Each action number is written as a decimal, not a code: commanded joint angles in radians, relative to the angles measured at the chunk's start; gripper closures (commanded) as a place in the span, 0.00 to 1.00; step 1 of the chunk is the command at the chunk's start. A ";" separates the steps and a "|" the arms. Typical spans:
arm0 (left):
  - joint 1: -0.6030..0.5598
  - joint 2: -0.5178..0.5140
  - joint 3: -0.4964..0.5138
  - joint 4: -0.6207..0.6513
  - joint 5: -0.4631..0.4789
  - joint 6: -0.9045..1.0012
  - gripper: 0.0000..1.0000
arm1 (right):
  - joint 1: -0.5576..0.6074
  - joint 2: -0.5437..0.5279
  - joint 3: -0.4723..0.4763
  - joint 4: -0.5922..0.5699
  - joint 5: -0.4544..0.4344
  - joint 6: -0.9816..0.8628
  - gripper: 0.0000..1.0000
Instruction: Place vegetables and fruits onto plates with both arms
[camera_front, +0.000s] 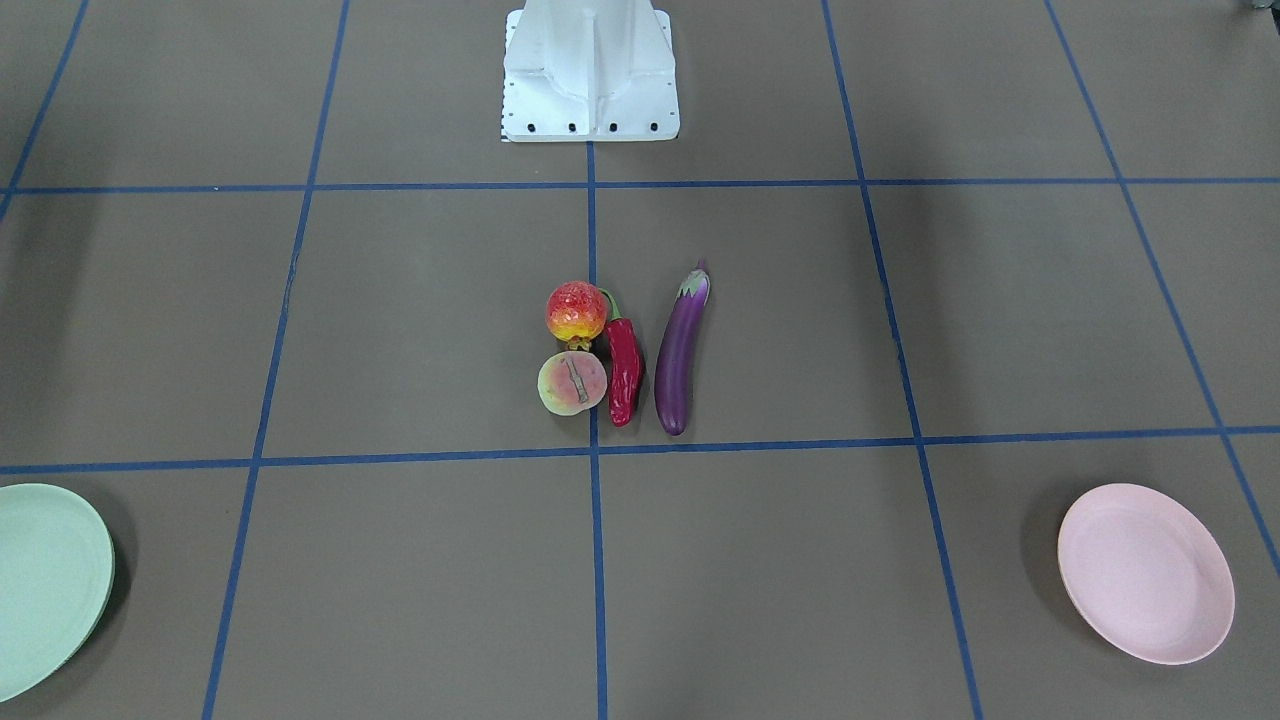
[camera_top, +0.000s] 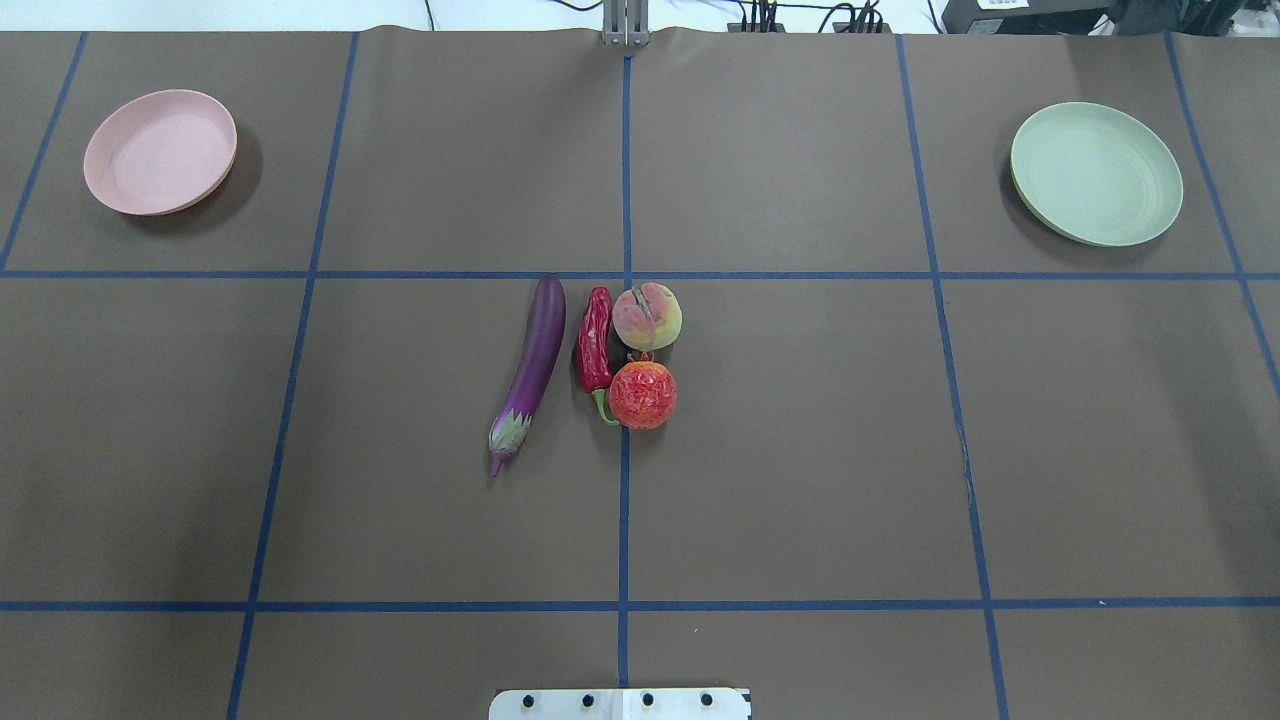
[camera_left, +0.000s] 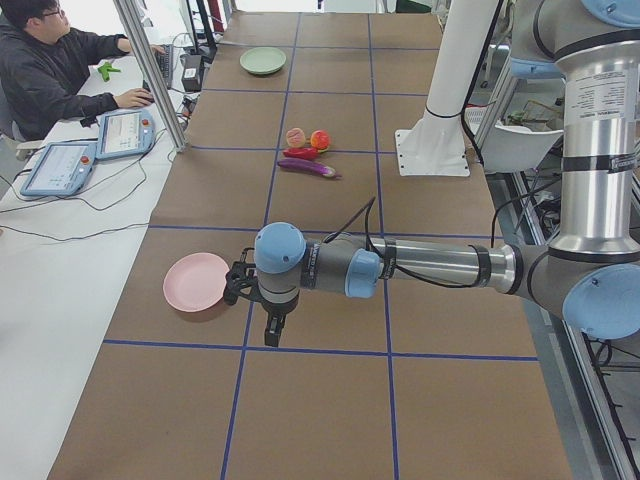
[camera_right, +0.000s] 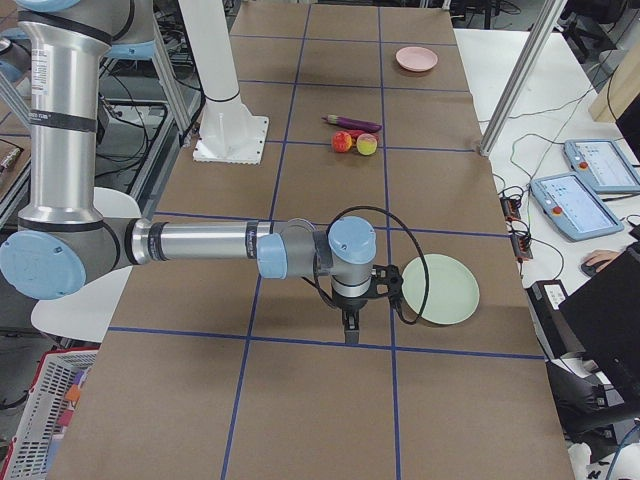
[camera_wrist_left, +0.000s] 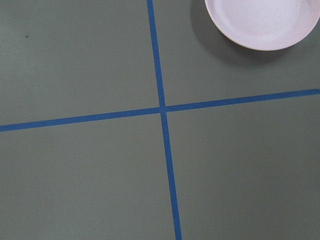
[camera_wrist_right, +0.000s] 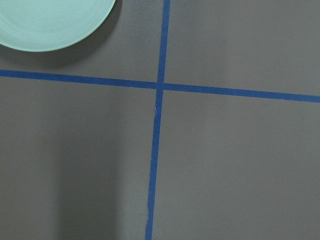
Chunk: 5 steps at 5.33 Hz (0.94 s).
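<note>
Four items lie together at the table's middle: a purple eggplant (camera_top: 530, 370), a red chili (camera_top: 594, 340), a pink-green peach-like fruit (camera_top: 647, 316) and a bumpy red-yellow fruit (camera_top: 642, 394). The pink plate (camera_top: 160, 151) sits empty at the far left, the mint green plate (camera_top: 1096, 173) empty at the far right. My left gripper (camera_left: 271, 334) hangs above the table just beside the pink plate (camera_left: 197, 282). My right gripper (camera_right: 349, 329) hangs beside the green plate (camera_right: 439, 288). Both point down, far from the produce; I cannot tell if either is open or shut.
The white base block (camera_top: 620, 703) stands at the near edge, in the centre. A person (camera_left: 55, 60) sits at a side desk with tablets (camera_left: 122, 133) beyond the table's far edge. Aluminium posts (camera_left: 150, 70) rise along that edge.
</note>
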 joint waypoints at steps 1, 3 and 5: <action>0.000 0.000 -0.004 -0.004 -0.001 0.002 0.00 | -0.001 0.007 0.005 0.050 0.026 0.001 0.00; 0.002 -0.015 -0.014 -0.005 -0.002 0.002 0.00 | -0.006 0.044 0.006 0.129 0.122 0.004 0.00; 0.002 -0.026 -0.016 -0.025 -0.002 0.000 0.00 | -0.163 0.170 0.004 0.131 0.136 0.123 0.00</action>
